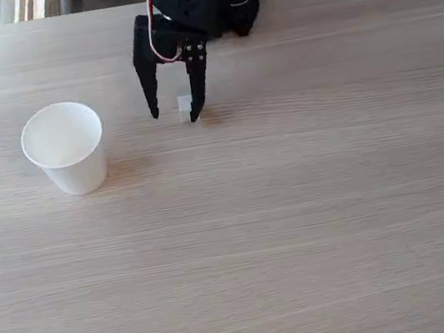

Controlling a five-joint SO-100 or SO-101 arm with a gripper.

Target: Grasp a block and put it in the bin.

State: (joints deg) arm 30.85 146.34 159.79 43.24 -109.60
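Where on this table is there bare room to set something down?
The whole near half of the table is bare, as is the stretch right of the pincer. It is crowded only at upper left: the cup stands left of the open pincer, whose tips straddle the small cube.

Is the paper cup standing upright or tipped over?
Upright. The cup stands on the table with its round open rim facing up, left of the hand.

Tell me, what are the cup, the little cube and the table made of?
The cup looks like matte white paper, with a rolled rim. The cube is plain white, maybe plastic or foam; too small to tell. The table looks like pale wood or laminate, with grain lines.
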